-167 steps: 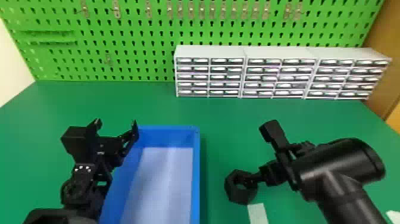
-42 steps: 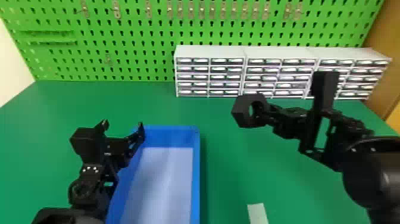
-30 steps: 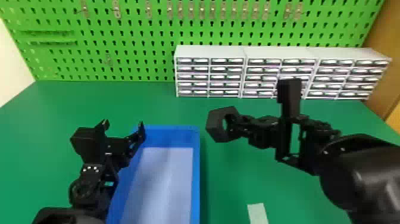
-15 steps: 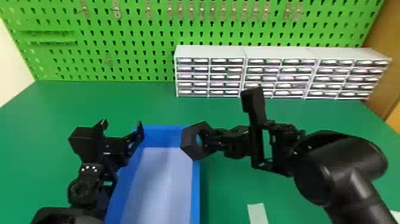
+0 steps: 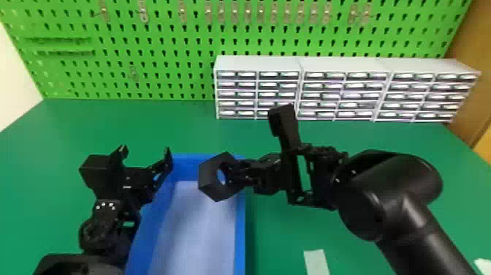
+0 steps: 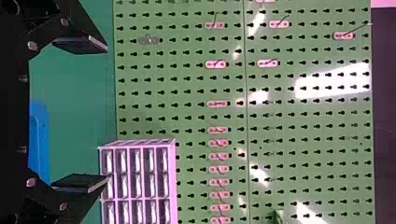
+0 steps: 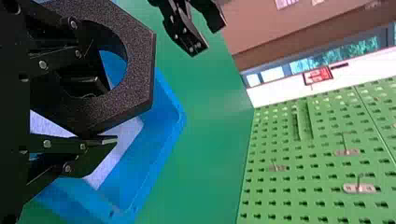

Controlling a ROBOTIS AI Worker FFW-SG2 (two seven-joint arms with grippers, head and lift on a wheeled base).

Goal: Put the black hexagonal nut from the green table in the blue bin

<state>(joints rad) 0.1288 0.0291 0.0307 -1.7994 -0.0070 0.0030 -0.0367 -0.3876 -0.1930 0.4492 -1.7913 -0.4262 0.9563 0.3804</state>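
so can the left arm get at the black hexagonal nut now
Likely yes: the left gripper is open and empty, with nothing visible between it and the black hexagonal nut. But the right gripper holds the nut and would have to let go.

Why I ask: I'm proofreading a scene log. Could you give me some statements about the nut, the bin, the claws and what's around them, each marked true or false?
1. The right claw holds the black hexagonal nut. True.
2. The nut lies on the floor of the blue bin. False: it is held up over the bin.
3. The left claw has its fingers spread apart. True.
4. The left claw grips the white strip. False: the strip lies on the green table, and the left claw is empty.
5. The drawer units stand in front of the green pegboard. True.
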